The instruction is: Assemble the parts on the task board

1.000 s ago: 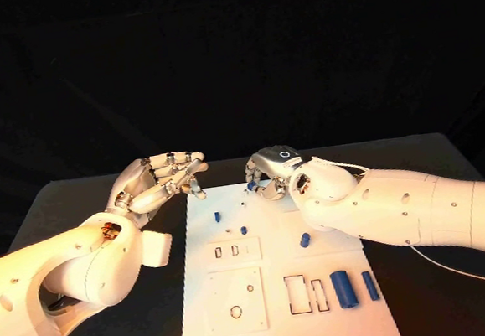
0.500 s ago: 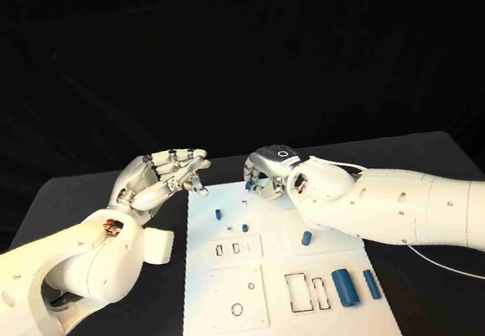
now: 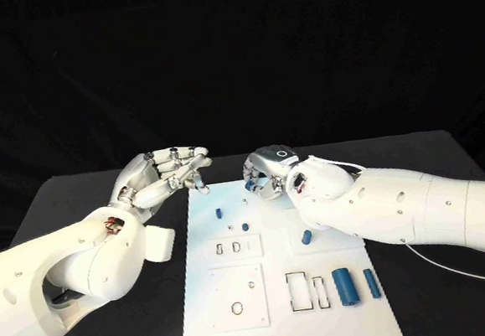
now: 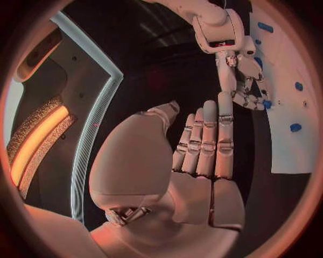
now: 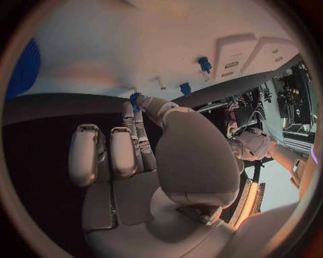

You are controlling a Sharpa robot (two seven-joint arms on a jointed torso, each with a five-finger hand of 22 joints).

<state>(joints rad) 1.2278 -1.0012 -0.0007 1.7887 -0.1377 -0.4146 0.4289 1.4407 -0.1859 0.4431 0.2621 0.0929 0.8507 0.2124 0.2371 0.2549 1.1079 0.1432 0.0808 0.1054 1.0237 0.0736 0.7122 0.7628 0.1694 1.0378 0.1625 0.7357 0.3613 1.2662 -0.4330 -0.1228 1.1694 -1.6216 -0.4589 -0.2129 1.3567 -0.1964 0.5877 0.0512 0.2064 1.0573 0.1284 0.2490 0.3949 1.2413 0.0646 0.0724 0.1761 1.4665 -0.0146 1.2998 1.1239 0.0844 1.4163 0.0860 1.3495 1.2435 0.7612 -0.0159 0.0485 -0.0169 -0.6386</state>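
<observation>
The white task board (image 3: 292, 330) lies lengthwise in the middle of the table. My right hand (image 3: 271, 171) hovers over its far edge and pinches a small blue part (image 5: 135, 100) between thumb and fingertip. My left hand (image 3: 166, 177) is raised beside the board's far left corner, fingers stretched out side by side, nothing in it. On the board are a small blue peg (image 3: 218, 214), a tiny blue piece (image 3: 245, 226), a short blue part (image 3: 306, 237), a thick blue cylinder (image 3: 345, 286) and a slimmer one (image 3: 371, 283). The left wrist view shows the right hand (image 4: 244, 86) at the board (image 4: 288, 59).
Two raised white blocks (image 3: 232, 250) (image 3: 236, 298) with slots and holes sit on the board's left half. Rectangular slots (image 3: 296, 291) open beside the cylinders. Both forearms flank the board; bare black table (image 3: 457, 307) lies on either side near the front.
</observation>
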